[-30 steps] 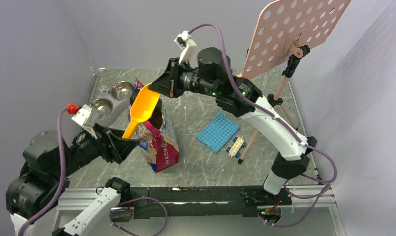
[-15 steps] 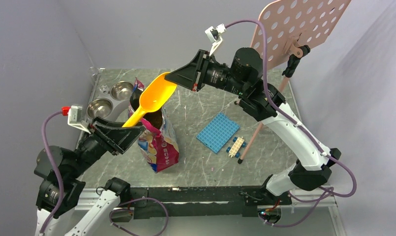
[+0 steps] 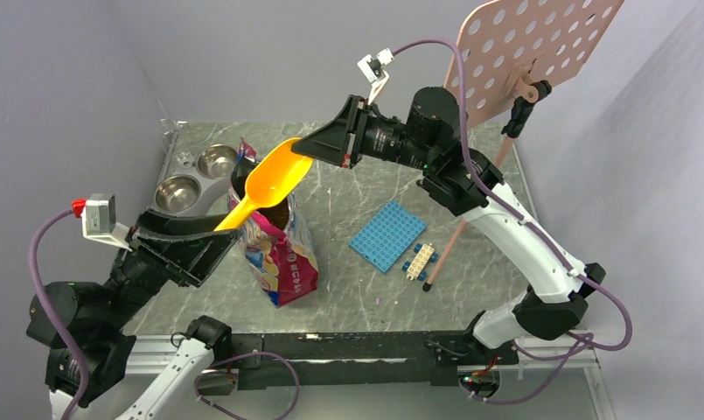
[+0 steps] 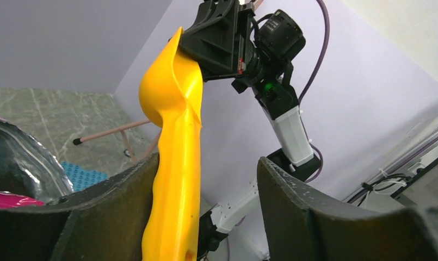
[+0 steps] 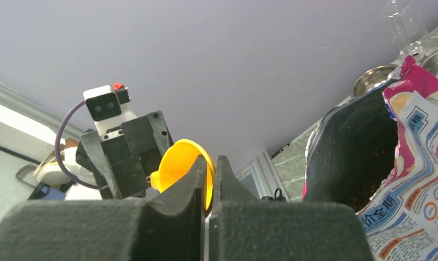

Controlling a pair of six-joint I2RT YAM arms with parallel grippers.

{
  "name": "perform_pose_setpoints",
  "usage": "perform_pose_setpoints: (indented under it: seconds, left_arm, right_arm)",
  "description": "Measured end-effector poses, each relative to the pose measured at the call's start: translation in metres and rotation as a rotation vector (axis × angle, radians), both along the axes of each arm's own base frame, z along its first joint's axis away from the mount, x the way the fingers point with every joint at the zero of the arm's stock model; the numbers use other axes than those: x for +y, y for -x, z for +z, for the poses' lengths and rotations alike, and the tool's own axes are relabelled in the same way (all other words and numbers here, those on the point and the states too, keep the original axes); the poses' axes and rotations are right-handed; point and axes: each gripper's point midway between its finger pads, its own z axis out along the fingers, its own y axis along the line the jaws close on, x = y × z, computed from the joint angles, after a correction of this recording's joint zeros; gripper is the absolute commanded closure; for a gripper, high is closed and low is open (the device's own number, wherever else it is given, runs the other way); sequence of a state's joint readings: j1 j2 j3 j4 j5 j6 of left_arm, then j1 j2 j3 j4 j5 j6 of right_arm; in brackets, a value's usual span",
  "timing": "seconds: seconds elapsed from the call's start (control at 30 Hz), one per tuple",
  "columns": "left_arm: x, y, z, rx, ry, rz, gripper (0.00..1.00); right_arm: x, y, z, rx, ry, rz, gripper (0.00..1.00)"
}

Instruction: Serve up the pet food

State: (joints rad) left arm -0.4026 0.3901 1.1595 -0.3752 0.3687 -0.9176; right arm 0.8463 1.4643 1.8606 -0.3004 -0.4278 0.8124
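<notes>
Above the open pouch (image 3: 289,262), right gripper (image 3: 301,150) pinches the empty scoop (image 3: 274,179); left gripper (image 3: 228,231) gapes around its handle; bowls (image 3: 178,191) unfilled.

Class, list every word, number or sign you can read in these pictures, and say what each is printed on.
"价全期": blue characters on the pink pouch, seen in the right wrist view.
Smaller print elsewhere on the pouch: too blurred or small to read in any view.
No text shows on the orange scoop.
</notes>
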Motion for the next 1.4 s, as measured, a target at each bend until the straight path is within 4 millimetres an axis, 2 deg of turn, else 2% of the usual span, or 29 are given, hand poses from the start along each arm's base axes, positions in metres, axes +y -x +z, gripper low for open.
perform_pose_setpoints:
  seconds: [0.13, 0.33, 0.4, 0.57, 0.63, 0.73, 0.83, 1.1, 1.4]
  left_arm:
    - [-0.001, -0.001, -0.004, 0.012, -0.026, 0.001, 0.47]
    - [-0.008, -0.011, -0.013, 0.046, -0.072, -0.015, 0.46]
    - [-0.011, -0.013, -0.014, 0.055, -0.089, -0.024, 0.48]
    - [-0.015, -0.014, -0.019, 0.078, -0.122, -0.042, 0.65]
    - [-0.016, -0.014, -0.021, 0.083, -0.127, -0.048, 0.62]
    - [-0.017, -0.013, -0.022, 0.081, -0.135, -0.057, 0.40]
    - [-0.019, -0.012, -0.024, 0.084, -0.163, -0.074, 0.32]
    - [-0.021, -0.014, -0.026, 0.095, -0.239, -0.080, 0.49]
    - [-0.029, -0.017, -0.032, 0.115, -0.251, -0.126, 0.57]
  right_arm:
    - [-0.002, 0.004, 0.002, -0.001, -0.006, 0.021, 1.00]
    - [-0.004, 0.002, 0.002, -0.007, -0.002, 0.023, 1.00]
    - [-0.005, 0.000, 0.001, -0.010, 0.000, 0.017, 1.00]
    - [-0.006, -0.001, 0.002, -0.015, 0.000, 0.014, 1.00]
    - [-0.006, 0.000, 0.002, -0.016, 0.000, 0.017, 1.00]
    - [-0.006, 0.000, 0.001, -0.022, 0.004, 0.019, 1.00]
    - [-0.007, -0.001, -0.002, -0.038, 0.025, 0.012, 1.00]
    - [-0.008, 0.003, -0.011, -0.043, 0.060, 0.027, 1.00]
    - [-0.009, 0.004, -0.009, -0.045, 0.058, 0.030, 1.00]
